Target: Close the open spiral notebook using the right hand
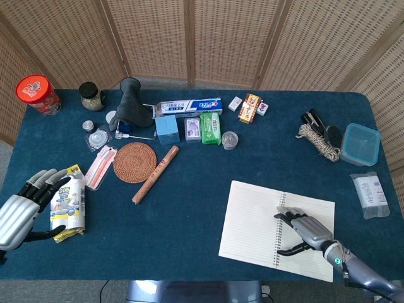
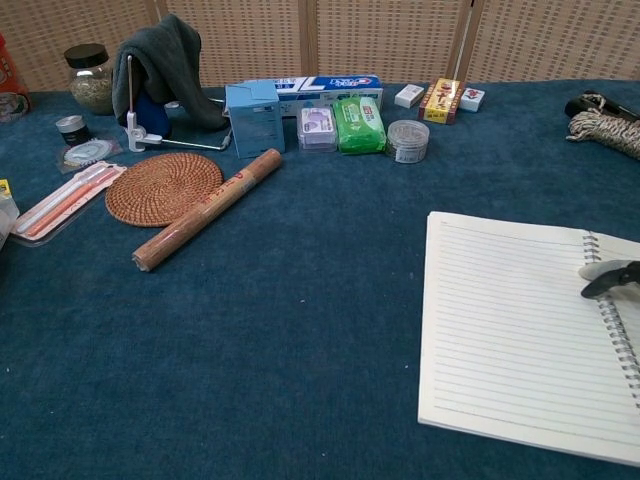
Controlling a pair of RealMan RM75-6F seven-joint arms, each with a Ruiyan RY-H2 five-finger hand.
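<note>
We rest our right hand (image 1: pixel 305 230) on the open spiral notebook (image 1: pixel 252 228), fingertips at its coil, grasping nothing. Our left hand (image 1: pixel 19 213) hangs released at nine o'clock.

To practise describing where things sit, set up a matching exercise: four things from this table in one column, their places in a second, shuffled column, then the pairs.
Things
1. notebook
2. red can
3. rope
4. woven coaster

Places
A. far left corner of the table
B. under the right hand, lying open
C. just left of the brown roll
D. beside the blue tub

Pairs: 1-B, 2-A, 3-D, 4-C
</note>
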